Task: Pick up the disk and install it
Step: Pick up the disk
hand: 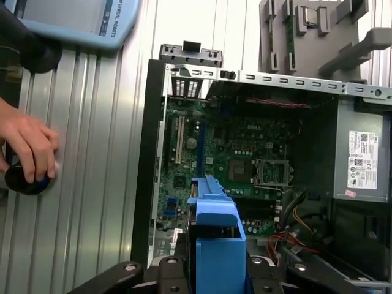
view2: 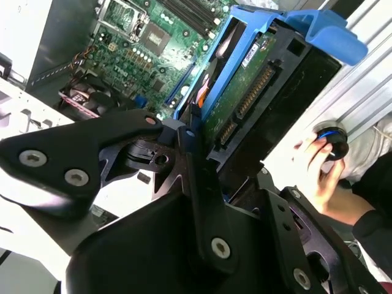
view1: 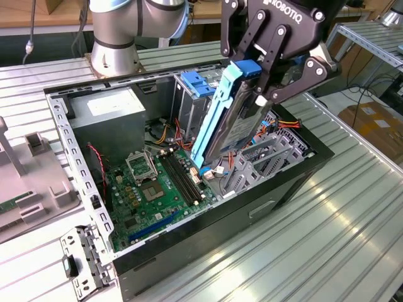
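Blue-railed disk (view1: 234,129) in hand (view1: 255,88) over PC (view1: 61,126)

Arm (view1: 116,31) base column at 11 o'clock in exterior view — wrist over at 1 o'clock. Gripper (view1: 257,94) points down toward 7 o'clock, black fingers (view1: 296,83) clamped on the disk (view1: 236,129), held tilted

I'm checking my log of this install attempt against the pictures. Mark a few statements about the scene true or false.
1. The gripper is shut on the disk. True.
2. The disk lies flat on the motherboard. False: it is held tilted over the open computer case.
3. A power supply sits inside the case. True.
4. A side panel closes the case. False: it is open, with the motherboard exposed.
5. A hand rests on a dark round object. True.
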Motion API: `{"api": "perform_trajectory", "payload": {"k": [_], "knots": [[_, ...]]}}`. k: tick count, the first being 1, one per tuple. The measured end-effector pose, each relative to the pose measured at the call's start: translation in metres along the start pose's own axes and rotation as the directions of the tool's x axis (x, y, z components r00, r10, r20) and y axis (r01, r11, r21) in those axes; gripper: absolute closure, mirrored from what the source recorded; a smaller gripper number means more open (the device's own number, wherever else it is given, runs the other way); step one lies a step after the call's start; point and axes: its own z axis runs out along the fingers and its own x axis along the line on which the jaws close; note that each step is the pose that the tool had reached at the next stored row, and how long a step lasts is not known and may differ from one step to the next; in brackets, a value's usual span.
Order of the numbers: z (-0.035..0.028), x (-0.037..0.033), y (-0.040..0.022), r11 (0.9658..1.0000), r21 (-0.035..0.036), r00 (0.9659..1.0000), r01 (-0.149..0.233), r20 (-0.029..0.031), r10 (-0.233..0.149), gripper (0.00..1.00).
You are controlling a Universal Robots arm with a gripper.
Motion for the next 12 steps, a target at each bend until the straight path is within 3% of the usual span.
{"api": "perform_trajectory", "payload": {"k": [2,4,12], "knots": [[-0.0005,0.0026,-0.0075,1.0000,-0.0014,1.0000,0.000,0.0000,0.000,0.64],[-0.0005,0.0048,-0.0111,1.0000,-0.0021,1.0000,0.000,0.0001,0.000,0.64],[0.0000,0.0098,-0.0137,0.9995,-0.0007,0.9995,-0.031,0.0022,0.031,0.64]]}}
